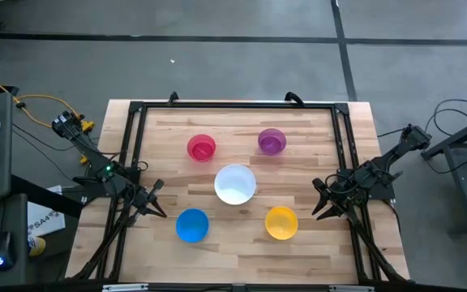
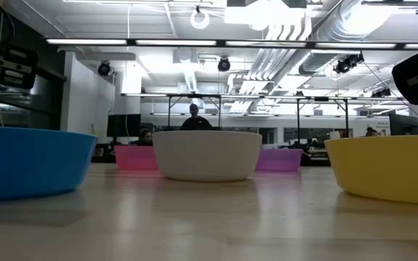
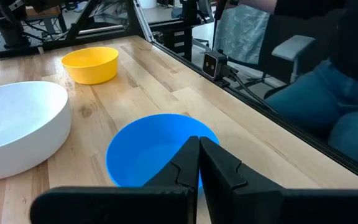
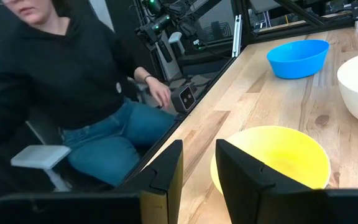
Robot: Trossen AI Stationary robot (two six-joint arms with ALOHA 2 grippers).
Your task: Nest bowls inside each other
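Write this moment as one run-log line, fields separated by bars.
bowls: five apart, none nested | white bowl centre | left pincer shut, by blue bowl | right pincer open, by yellow bowl

Robotics lab: open hall had exposed ceiling ducts (image 2: 296, 29), strip lights (image 2: 151, 42), framed wooden table (image 1: 242, 251).

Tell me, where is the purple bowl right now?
From above, the purple bowl sits on the table's far half, toward the right arm's side. The pink-red bowl is beside it, and the white bowl sits just in front.
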